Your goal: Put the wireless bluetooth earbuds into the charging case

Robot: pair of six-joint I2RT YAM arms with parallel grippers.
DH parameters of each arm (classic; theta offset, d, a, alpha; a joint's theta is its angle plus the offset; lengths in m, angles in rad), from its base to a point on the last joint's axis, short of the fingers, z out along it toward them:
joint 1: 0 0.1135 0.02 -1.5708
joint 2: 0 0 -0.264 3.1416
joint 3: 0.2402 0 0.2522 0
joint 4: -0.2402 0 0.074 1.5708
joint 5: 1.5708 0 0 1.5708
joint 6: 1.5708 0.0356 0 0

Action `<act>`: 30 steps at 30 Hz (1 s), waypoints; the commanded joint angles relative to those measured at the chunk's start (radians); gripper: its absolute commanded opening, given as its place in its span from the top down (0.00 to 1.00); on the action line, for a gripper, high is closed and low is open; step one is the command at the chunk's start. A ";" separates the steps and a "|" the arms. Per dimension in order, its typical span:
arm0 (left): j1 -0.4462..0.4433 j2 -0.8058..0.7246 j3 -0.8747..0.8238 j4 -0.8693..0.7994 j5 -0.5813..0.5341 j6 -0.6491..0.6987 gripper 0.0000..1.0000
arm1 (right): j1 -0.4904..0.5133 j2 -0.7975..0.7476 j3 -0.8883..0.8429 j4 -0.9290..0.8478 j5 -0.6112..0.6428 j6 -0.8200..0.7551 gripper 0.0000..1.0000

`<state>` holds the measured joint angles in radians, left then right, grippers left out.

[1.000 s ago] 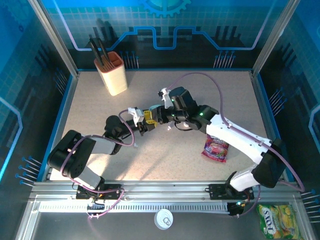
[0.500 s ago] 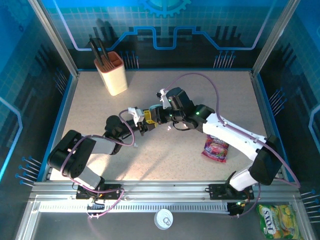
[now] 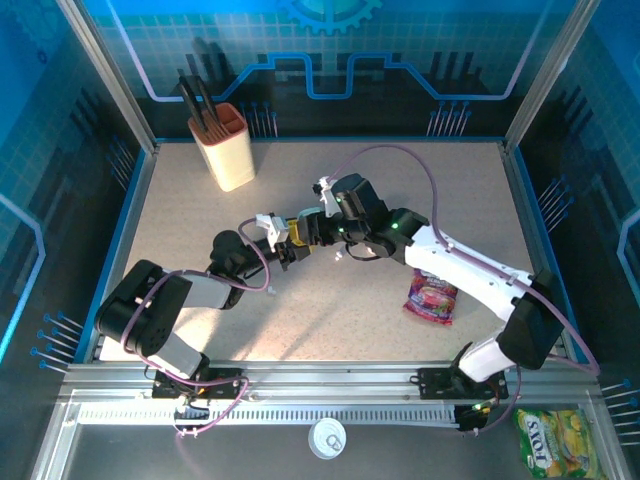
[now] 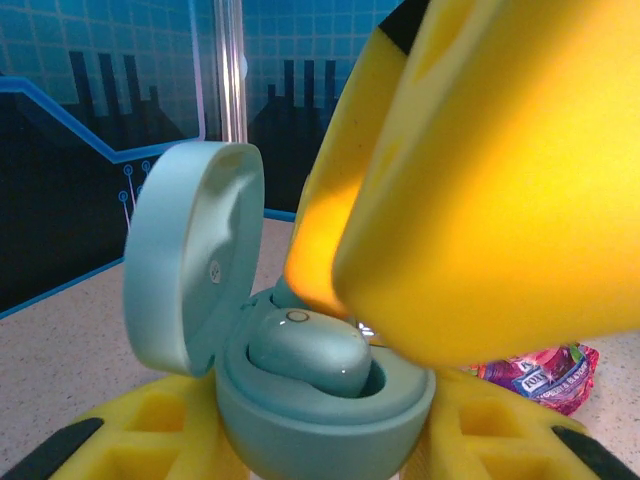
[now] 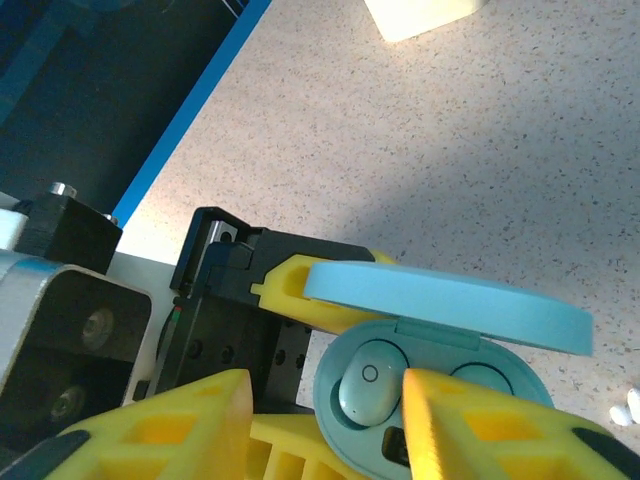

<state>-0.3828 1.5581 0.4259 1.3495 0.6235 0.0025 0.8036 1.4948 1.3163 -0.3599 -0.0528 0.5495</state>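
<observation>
Speckled table, blue-walled cell. My left gripper clamps open case; both earbuds sit in their sockets. Right gripper jaws parted above, holding nothing. I judge second insertion done. Next: lift clear.

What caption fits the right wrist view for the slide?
Right gripper, fingers apart, at the open charging case, two earbuds seated inside, case held by the left gripper.
</observation>
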 commanded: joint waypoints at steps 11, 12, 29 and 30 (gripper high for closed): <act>-0.020 0.016 0.014 0.051 0.018 0.107 0.68 | -0.017 -0.075 0.084 -0.059 0.004 -0.132 0.59; -0.022 0.015 0.012 0.051 0.017 0.118 0.68 | -0.022 -0.063 0.105 -0.088 0.019 -0.133 0.62; -0.037 -0.002 0.027 0.052 -0.016 0.066 0.67 | -0.063 0.078 0.245 -0.308 0.060 -0.169 0.69; -0.037 0.002 0.031 0.052 -0.016 0.057 0.67 | -0.065 0.073 0.240 -0.314 0.071 -0.168 0.69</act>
<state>-0.4152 1.5661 0.4297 1.3594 0.6159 0.0956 0.7448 1.5990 1.5665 -0.6231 -0.0074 0.4015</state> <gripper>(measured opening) 0.357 0.314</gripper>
